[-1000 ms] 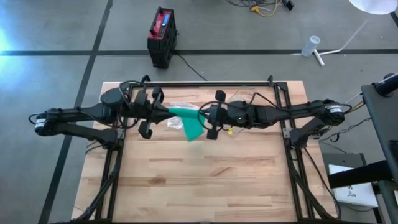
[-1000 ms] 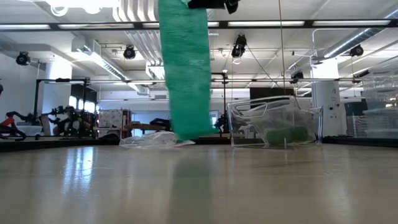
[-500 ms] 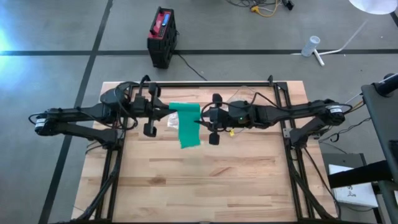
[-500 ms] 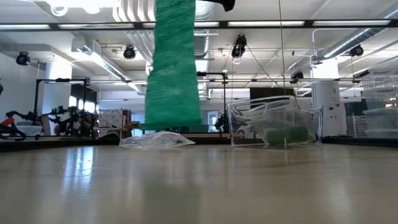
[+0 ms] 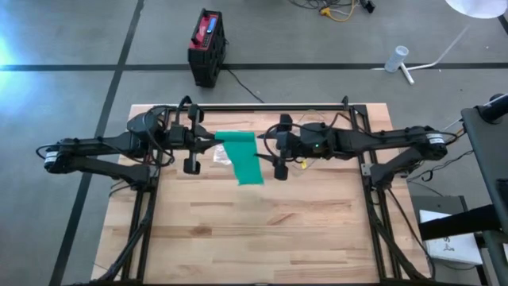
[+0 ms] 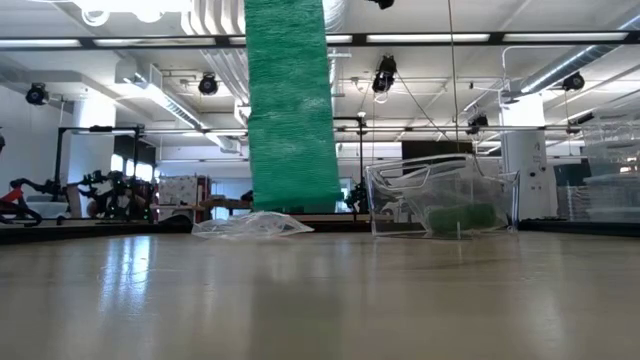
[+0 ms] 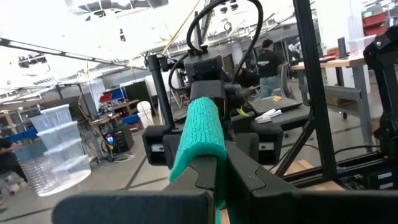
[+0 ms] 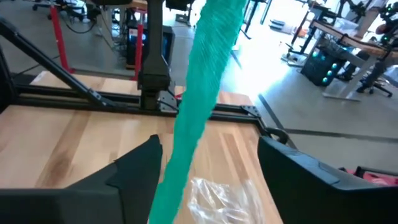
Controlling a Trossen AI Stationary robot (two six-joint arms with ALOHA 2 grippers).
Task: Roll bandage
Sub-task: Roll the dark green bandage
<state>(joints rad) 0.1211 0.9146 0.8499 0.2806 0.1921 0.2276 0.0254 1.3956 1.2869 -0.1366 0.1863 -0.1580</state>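
Partly rolled: the green knit bandage strip (image 5: 242, 156) hangs above the wooden surface (image 5: 262, 230), pinched at its top by the left gripper (image 5: 190, 143) fingers, right gripper (image 5: 282, 149) fingers spread beside it, rolling under way.

Landmark: bandage (image 5: 243, 156), hanging above the table (image 5: 262, 238), mid-width, toward the far edge.
Left gripper (image 5: 189, 141): just left of the bandage, at its upper end.
Right gripper (image 5: 282, 148): just right of the bandage, apart from it.
Plastic wrapper (image 6: 252, 226): on the table, below and behind the bandage.
Clear box (image 6: 442, 197): on the table, right of the bandage.
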